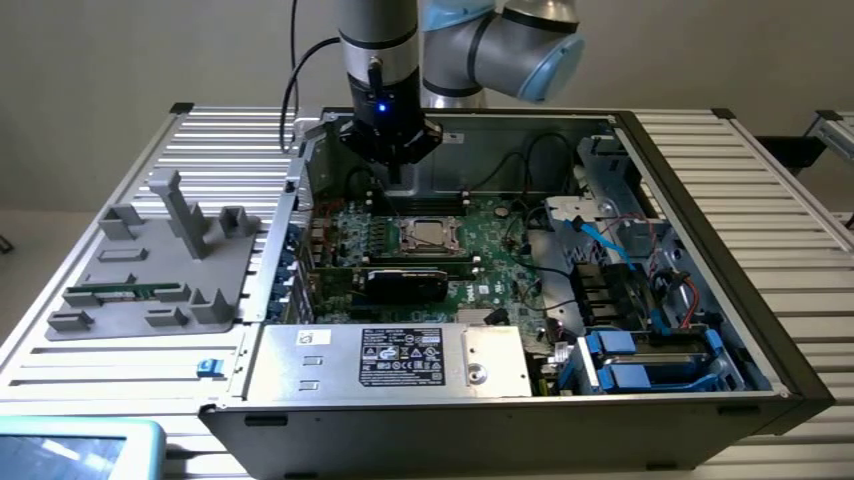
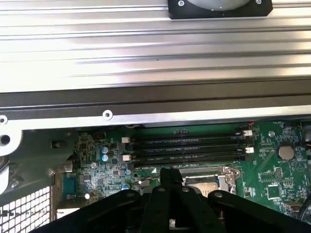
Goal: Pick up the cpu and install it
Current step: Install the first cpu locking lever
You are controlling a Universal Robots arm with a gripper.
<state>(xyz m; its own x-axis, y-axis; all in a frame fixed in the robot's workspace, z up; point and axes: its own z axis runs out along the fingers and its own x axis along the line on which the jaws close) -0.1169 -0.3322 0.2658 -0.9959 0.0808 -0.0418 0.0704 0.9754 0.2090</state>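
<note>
Gripper [image 1: 399, 178] is hanging inside the open computer case [image 1: 694, 190], over the back of the motherboard [image 1: 514, 262]. In the wrist view the gripper [image 2: 170, 174] is showing its two fingers pressed together with nothing between them, so it is carrying nothing.

I am reading the pale silvery square in the socket [image 1: 430, 236] at the middle of the board as the cpu [image 1: 430, 234]. It is lying near the fingertips, on the side towards the black expansion card [image 1: 407, 280].

Risks, as I am judging them:
- The closed fingertips are hanging well above the memory slots [image 2: 187, 148] and the socket's metal frame [image 2: 227, 171]. Any drift sideways on the way down could be knocking a slot latch or scraping the frame.
- If the chip is resting crooked, pressure on it could be bending contacts underneath.
- Loose cables [image 1: 603, 240] on the exterior view's right are lying close enough to snag a swinging wrist.

Hard to make out:
- The fingers are covering part of the socket in the wrist view, so I cannot tell whether the chip is seated flat or the frame is latched.
- The grey fixture tray [image 1: 147, 270] outside the case is holding a green memory stick [image 1: 127, 293]. Its other pockets are too small to read.
</note>
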